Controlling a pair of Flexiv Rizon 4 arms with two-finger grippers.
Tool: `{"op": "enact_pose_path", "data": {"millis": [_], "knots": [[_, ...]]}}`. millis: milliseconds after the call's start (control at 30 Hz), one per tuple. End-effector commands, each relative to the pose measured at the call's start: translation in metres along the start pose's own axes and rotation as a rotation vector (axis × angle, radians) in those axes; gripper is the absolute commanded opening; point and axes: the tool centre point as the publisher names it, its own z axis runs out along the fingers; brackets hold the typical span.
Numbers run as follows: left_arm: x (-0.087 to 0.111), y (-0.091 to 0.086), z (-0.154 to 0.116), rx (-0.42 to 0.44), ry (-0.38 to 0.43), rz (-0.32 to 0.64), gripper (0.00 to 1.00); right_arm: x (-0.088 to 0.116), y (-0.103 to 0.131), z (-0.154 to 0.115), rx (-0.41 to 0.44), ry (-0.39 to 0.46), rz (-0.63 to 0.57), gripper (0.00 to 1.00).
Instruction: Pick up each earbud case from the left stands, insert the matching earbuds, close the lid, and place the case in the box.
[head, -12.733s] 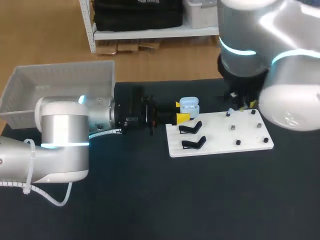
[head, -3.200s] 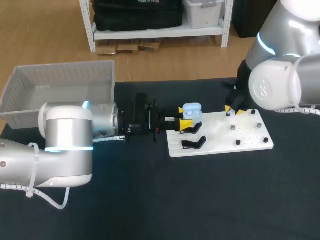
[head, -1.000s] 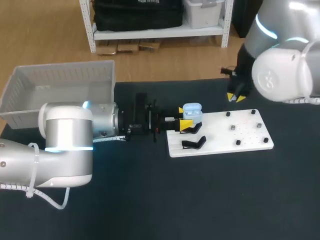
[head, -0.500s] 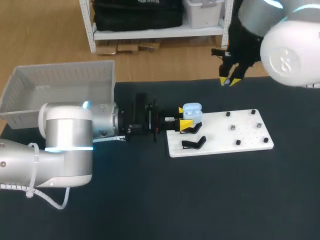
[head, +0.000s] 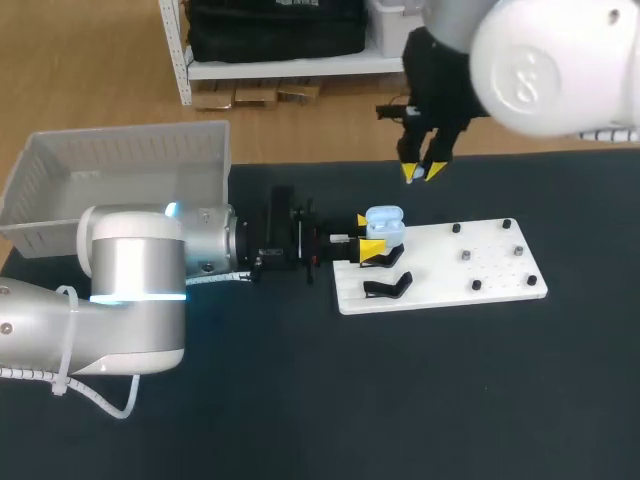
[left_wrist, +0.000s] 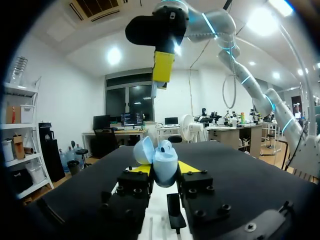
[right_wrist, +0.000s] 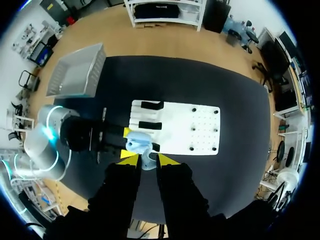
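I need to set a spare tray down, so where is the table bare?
Bare: the table in front of the white board, and the strip to its right. Crowded: the board's left end, where the left fingers clamp the blue case beside the black stands; the right fingers, gripping an earbud, hover above.

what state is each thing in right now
earbud case: lid open, off its stand
left claw: shut on the earbud case
right claw: shut on a small pale earbud, up above the table
black stands: two show, both empty
box: nothing seen inside
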Motion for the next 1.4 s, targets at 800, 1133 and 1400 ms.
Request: {"op": "enact_pose_path", "data": {"millis": [800,1133,1400], "knots": [[0.001,-0.002,0.0,-0.009,-0.003,0.005,0.0,0.004,0.027,0.013,0.018,0.093,-0.239,0.0],[0.001,-0.002,0.0,-0.009,-0.003,0.005,0.0,0.016,0.027,0.029,0.002,0.14,-0.35,0.0],[0.001,-0.002,0.0,-0.009,-0.003,0.005,0.0,0.027,0.035,0.036,0.024,0.117,-0.439,0.0]]}}
